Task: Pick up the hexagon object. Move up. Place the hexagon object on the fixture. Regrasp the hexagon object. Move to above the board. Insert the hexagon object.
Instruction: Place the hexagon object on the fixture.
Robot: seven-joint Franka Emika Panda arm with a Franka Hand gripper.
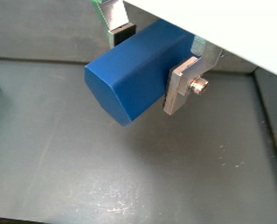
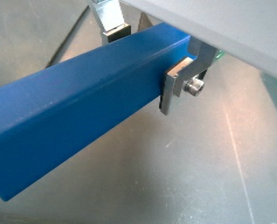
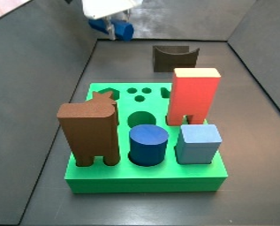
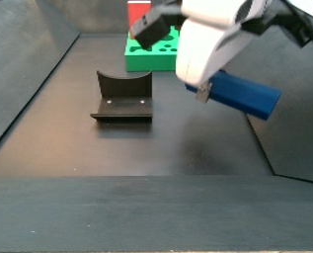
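Observation:
The hexagon object (image 1: 131,77), a long dark blue bar, is clamped between the silver fingers (image 1: 183,84) of my gripper (image 1: 152,57) and hangs above the dark floor. In a wrist view the hexagon object (image 2: 82,114) runs lengthwise out from the gripper (image 2: 148,57). In a side view the gripper (image 4: 206,87) holds the hexagon object (image 4: 246,95) in the air beside the fixture (image 4: 121,96), apart from it. Far back in a side view, the gripper (image 3: 114,26) and the hexagon object (image 3: 126,32) sit behind the fixture (image 3: 171,57). The green board (image 3: 142,178) lies near the front there.
On the board stand a red block (image 3: 195,95), a brown block (image 3: 89,132), a short blue cylinder (image 3: 148,144) and a light blue cube (image 3: 201,143). Dark walls enclose the floor. The board (image 4: 152,59) lies behind the fixture in a side view.

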